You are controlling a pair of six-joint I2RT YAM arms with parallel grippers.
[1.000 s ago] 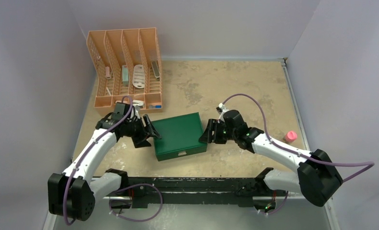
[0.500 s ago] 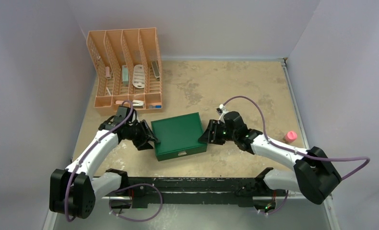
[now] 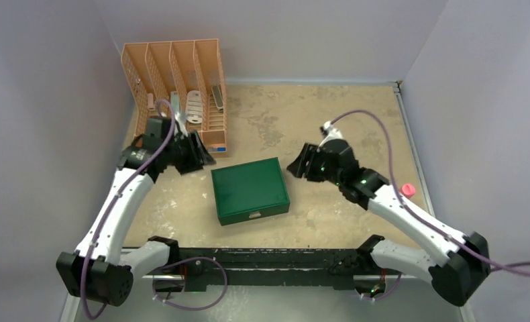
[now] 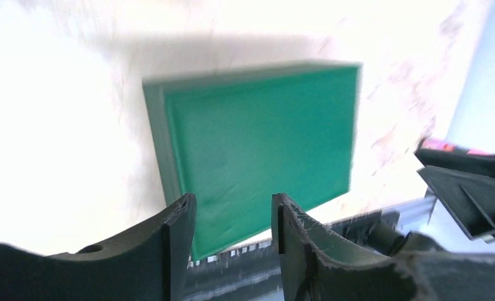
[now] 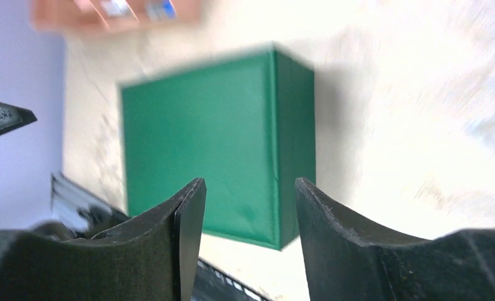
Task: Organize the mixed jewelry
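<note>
From above, your left gripper [image 3: 202,155] hangs at 10 o'clock of the box [image 3: 249,188] and your right gripper [image 3: 297,164] at 2, both tilted inward and apart from it. Left wrist, blurred: jaws part-open, empty. Right wrist: jaws wider, empty. You cannot tell where the jewelry is, perhaps because it is too small.

The 2 wrist views are blurred, and the closed green box [image 3: 250,190] hides its inside.

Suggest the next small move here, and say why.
Probably draw both claws further up and away from the green box: the box lies shut, and both claws hover open, empty, off it.
</note>
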